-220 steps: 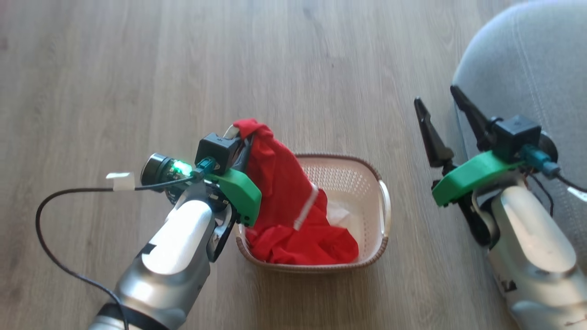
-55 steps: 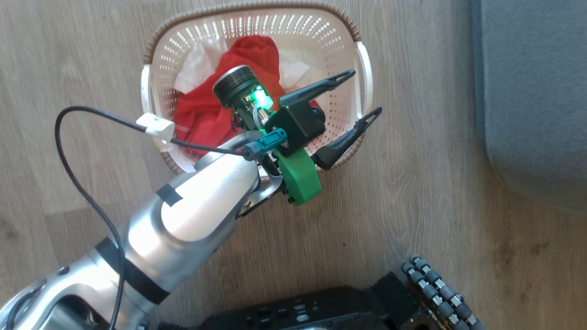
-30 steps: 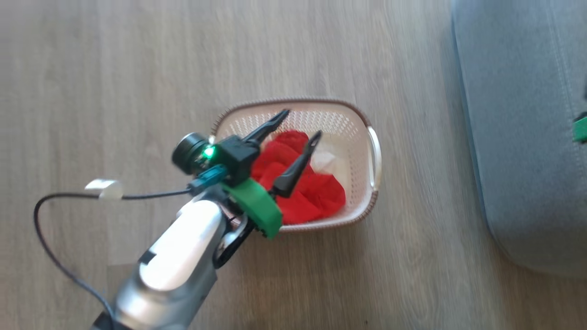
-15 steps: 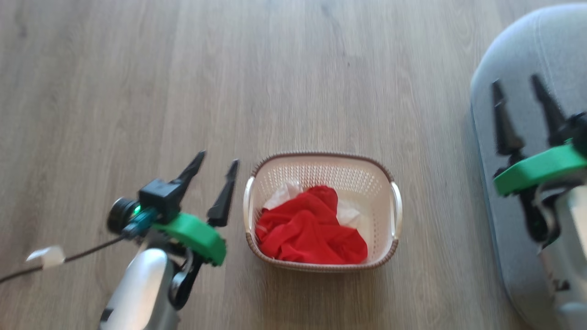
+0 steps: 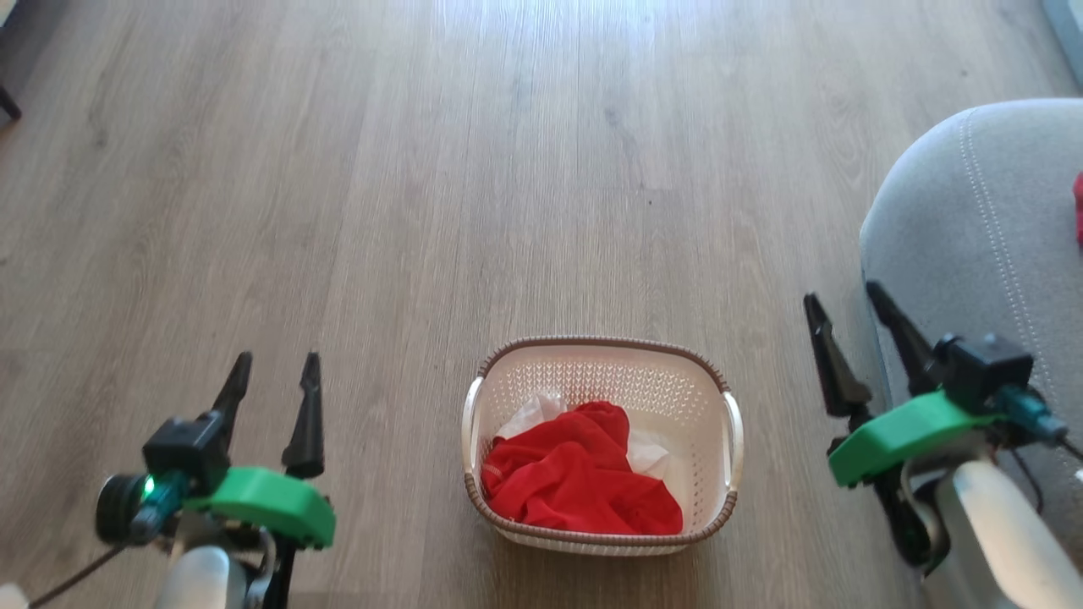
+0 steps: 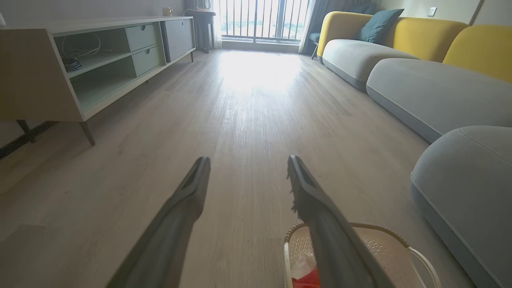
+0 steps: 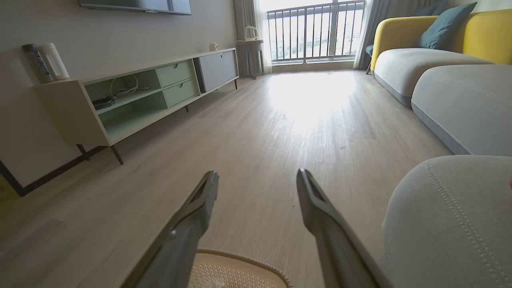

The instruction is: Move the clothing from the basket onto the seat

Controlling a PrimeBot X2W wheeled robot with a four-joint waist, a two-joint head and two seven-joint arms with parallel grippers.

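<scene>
Basket (image 5: 609,378): stands upright on the wooden floor (image 5: 508,169) at near centre, handles to left and right.

Clothing (image 5: 584,491): lies crumpled inside the basket, red fabric heaped toward the near wall, with the white piece (image 5: 650,450) peeking out behind it on the far side.

Seat (image 5: 973,211): rises at the right, rounded corner toward the basket, apart from it with a strip of floor between.

Small red patch (image 5: 1079,207): sits at the right edge, on the seat; too little in view to tell what.

Left gripper (image 5: 277,364): hovers over the floor left of the basket, fingers spread apart and pointing far, holding nothing.

Right gripper (image 5: 842,293): hovers right of the basket, by the seat's left edge, fingers likewise spread, empty.

From the left wrist: basket rim at lower right behind the right finger, low cabinet (image 6: 80,72) along the far left, yellow-backed sofa (image 6: 400,52) along the far right.
</scene>
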